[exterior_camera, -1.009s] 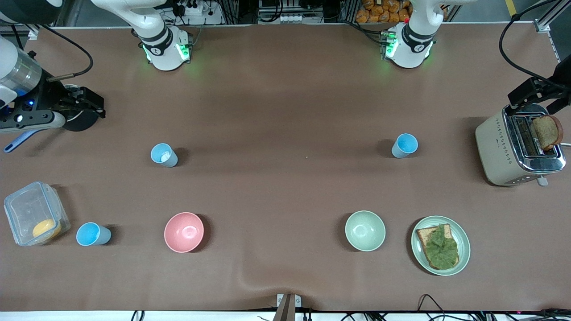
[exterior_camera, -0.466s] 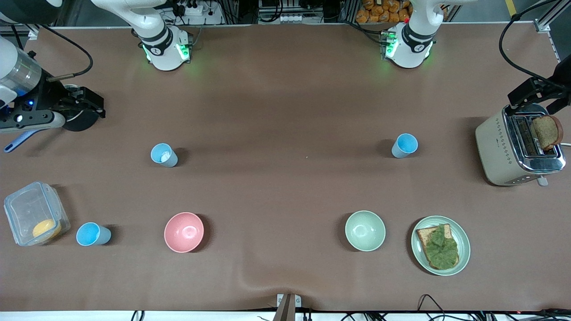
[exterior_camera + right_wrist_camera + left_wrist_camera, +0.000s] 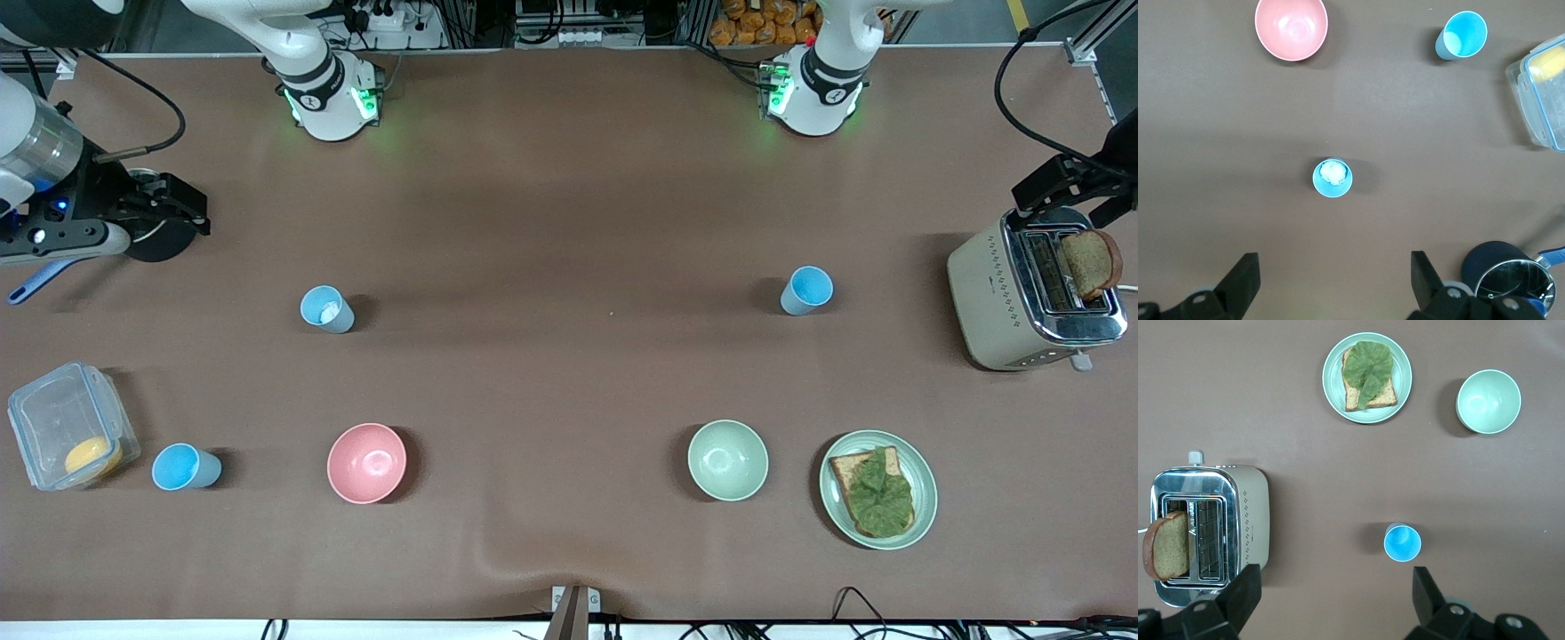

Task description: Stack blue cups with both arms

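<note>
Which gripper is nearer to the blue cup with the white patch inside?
Right. The right gripper, open, is up over the right arm's table end near that cup; the left gripper, open, is over the toaster end.

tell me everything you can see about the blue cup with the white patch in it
The cup is a small light-blue tapered tumbler, plastic by its look, without a handle. It stands upright and open on the brown table, with a white patch inside its bottom. It is toward the right arm's end, farther from the camera than the pink bowl. Nothing touches it.

Both arms run off the top edge, and the clear container (image 3: 1545,93) is whole in the frame.
</note>
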Robot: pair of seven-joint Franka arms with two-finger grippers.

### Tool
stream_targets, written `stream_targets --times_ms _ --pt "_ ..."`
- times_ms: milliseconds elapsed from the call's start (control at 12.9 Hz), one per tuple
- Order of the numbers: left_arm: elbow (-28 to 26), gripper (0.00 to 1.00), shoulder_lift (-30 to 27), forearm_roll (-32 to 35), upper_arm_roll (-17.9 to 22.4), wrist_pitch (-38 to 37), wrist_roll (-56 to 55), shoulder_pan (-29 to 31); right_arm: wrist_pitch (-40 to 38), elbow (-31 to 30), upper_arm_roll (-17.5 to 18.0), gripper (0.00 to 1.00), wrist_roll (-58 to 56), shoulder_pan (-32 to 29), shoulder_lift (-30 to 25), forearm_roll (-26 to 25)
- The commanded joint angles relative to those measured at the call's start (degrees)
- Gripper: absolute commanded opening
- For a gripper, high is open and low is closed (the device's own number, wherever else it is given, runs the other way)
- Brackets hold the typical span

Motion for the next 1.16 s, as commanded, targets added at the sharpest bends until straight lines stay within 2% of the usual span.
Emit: stream_targets --times_ms 0,543,931,1086 --pt "0.3 1.00 0.0 0.9 -0.3 0.2 0.4 0.3 -1.0 1.3 0.1 1.00 0.7 -0.3 0.6 0.9" --pt "0.3 1.00 0.2 0.9 -0.3 0.2 0.4 0.1 -0.6 1.3 -0.1 1.00 0.8 -1.0 0.8 1.1" --pt "0.3 1.00 0.3 0.9 -0.3 0.2 0.5 0.0 0.0 0.9 0.2 1.00 0.3 0.8 9.3 1.1" --pt "0.3 1.00 0.3 0.9 -0.3 0.2 0.4 0.0 6.5 0.2 0.3 1.00 0.5 0.9 16.2 1.1"
